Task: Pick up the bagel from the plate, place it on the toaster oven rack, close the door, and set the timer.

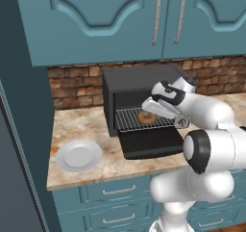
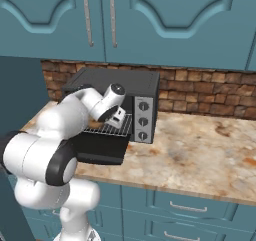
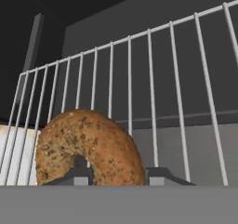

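- gripper [image 1: 150, 111] clamped on the bagel [image 1: 146, 117], fingers on either side of its rim, one through its ring; bagel just above the toaster oven rack [image 1: 129, 119].
- plate [image 1: 78, 155] bare on the counter, left of the open door [image 1: 150, 142].
- risk: released while tilted, the bagel may roll off the rack front onto the door.

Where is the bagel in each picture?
Left base view: bagel at middle, on the toaster oven rack, by the hand.
Right base view: a brown sliver left of middle, behind the arm.
Hand view: lower left.
Shared landmark: the wire rack.
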